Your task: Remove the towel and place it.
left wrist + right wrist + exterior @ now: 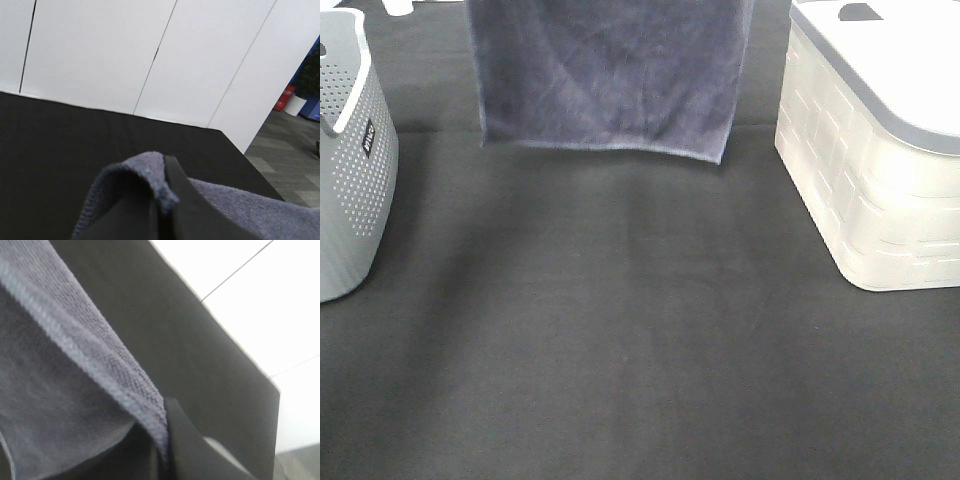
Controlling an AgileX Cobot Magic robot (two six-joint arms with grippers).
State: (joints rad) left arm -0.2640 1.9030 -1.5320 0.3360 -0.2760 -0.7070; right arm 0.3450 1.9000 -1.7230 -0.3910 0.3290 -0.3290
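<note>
Office-like room: white wall panels (100, 50), grey carpet tiles (290, 165)

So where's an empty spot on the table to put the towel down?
The big bare patch is the black table in the middle, between the grey basket on the left and the white lidded bin on the right, in front of the hanging towel. Both side edges are crowded.

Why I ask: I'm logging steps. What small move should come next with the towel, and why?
Probably lower both arms together a little, to start laying it down. The towel hangs spread out, pinched at its top edge by the left gripper and the right gripper. Its lower hem hangs over the black table, between the grey basket and the white bin.
</note>
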